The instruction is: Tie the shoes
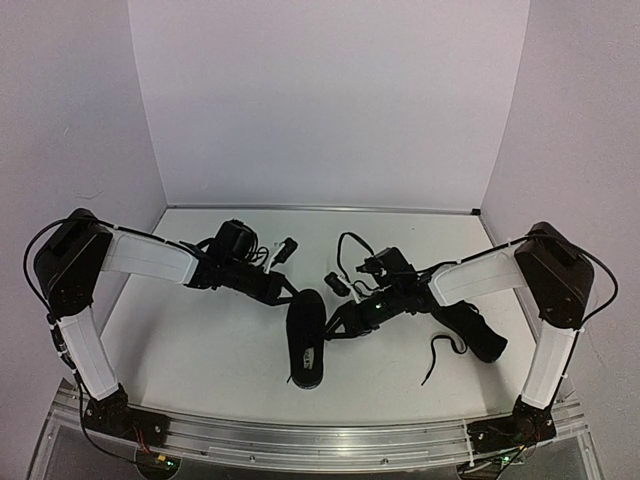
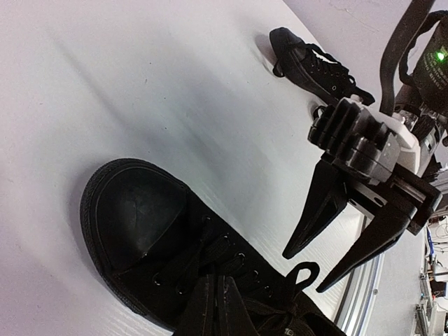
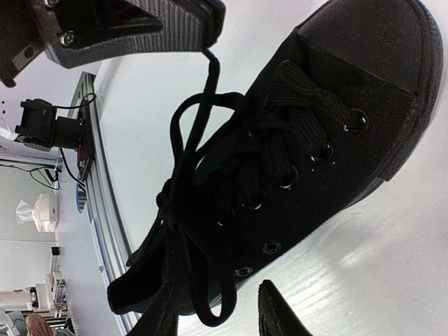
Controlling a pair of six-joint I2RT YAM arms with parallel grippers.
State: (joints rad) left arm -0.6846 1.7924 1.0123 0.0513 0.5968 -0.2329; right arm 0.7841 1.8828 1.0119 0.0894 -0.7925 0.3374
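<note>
One shoe (image 1: 306, 345) mid-table (image 1: 200, 340); second shoe (image 1: 478, 332) well right of it. Left end effector (image 2: 213, 308) clenched on lace (image 3: 208, 77) over first shoe's tongue. Right end effector (image 2: 306, 271) released, just beside that shoe. Lace thin, limp, likely slippery: pinch near tip. Shoe light, may drag.

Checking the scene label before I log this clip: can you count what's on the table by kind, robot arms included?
Black shoes: 2
Robot arms: 2
Total: 4
</note>
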